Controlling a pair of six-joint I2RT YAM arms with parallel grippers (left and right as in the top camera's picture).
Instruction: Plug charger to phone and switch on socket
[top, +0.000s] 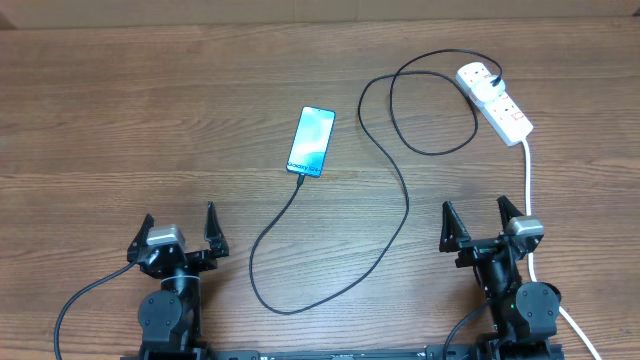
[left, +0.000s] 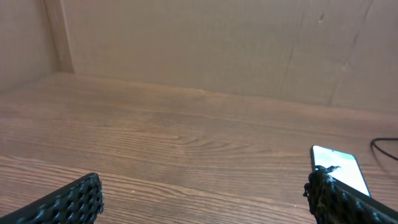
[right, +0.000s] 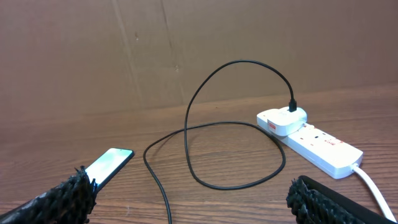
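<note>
- The table (top: 130, 120) is brown wood with long grain lines, and a plain brown cardboard wall (right: 74, 56) stands behind it.
- The phone (top: 312, 141) lies flat near the middle of the table, screen up.
- The charger (top: 385, 150) meets the near edge of the phone, makes big loops over the wood and ends at the socket (top: 495, 101).
- The socket lies at the far right; its white cord (top: 527, 175) comes toward the right arm.
- The left gripper (top: 178, 228) rests at the near left, jaws wide, holding nothing.
- The right gripper (top: 477, 222) rests at the near right, jaws wide, holding nothing.
</note>
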